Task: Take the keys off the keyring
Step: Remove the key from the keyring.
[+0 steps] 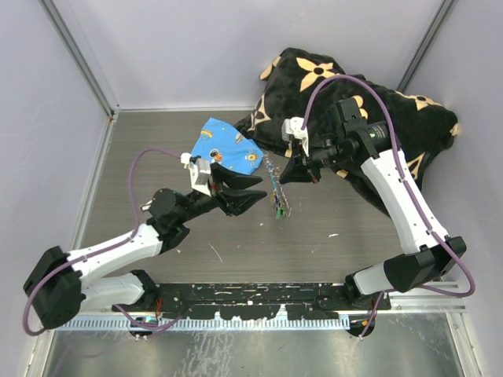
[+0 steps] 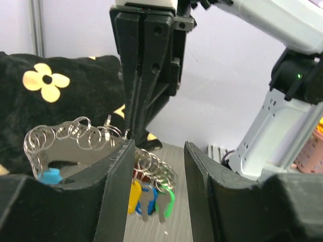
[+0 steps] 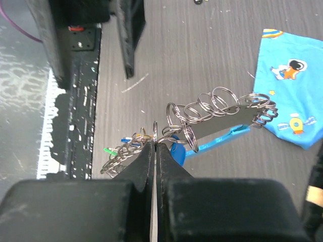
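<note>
The keyring (image 1: 273, 179) is a chain of linked silver rings (image 3: 217, 107) with a light-blue curved piece (image 3: 224, 137) on it. My right gripper (image 3: 155, 144) is shut, pinching one ring, and the chain hangs from it above the table. The keys (image 2: 151, 197), with yellow, blue and green heads, dangle in a bunch at its low end (image 1: 279, 209). My left gripper (image 2: 159, 147) is open just left of that bunch, and the keys show between its fingers without touching them. In the left wrist view the right gripper (image 2: 132, 132) comes down from above onto the rings.
A blue printed cloth (image 1: 225, 149) lies on the table behind the grippers. A black cushion with cream flowers (image 1: 330, 75) fills the back right corner. Grey walls close the table at the left, right and back. A black strip (image 1: 251, 298) runs along the near edge.
</note>
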Controlling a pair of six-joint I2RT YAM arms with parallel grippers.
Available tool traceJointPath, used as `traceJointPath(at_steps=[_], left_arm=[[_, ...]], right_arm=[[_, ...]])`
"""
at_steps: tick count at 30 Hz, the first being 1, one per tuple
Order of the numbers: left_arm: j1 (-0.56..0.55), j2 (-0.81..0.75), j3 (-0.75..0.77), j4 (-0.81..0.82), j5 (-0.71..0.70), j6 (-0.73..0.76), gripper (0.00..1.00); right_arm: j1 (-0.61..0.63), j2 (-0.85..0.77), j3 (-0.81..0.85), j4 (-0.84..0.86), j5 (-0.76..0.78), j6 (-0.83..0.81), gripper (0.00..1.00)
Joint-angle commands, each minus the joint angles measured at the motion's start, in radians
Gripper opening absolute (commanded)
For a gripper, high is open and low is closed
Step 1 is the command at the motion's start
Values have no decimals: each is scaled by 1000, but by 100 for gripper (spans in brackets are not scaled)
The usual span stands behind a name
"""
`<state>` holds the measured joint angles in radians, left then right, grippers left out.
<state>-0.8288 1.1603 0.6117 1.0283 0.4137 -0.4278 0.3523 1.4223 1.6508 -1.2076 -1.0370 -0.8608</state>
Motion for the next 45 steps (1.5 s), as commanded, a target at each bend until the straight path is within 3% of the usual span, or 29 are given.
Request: traceJointPath(at_steps=[1, 6, 14, 26, 45], left_arm=[[7, -110, 80, -336, 113, 235, 46], [2, -118, 182, -594, 203, 424, 38], [-67, -65, 242, -663, 168, 536, 24], [-90, -45, 253, -671, 15, 606, 30], [-90, 31, 297, -626, 50, 592, 27]], right_arm=[[48, -17, 86, -75, 127, -104, 1], [127, -14, 100, -103, 276, -137, 1], [154, -9, 118, -106, 319, -134, 1], [174, -11, 105, -123, 315, -153, 1], [195, -9, 104, -133, 298, -167, 1]])
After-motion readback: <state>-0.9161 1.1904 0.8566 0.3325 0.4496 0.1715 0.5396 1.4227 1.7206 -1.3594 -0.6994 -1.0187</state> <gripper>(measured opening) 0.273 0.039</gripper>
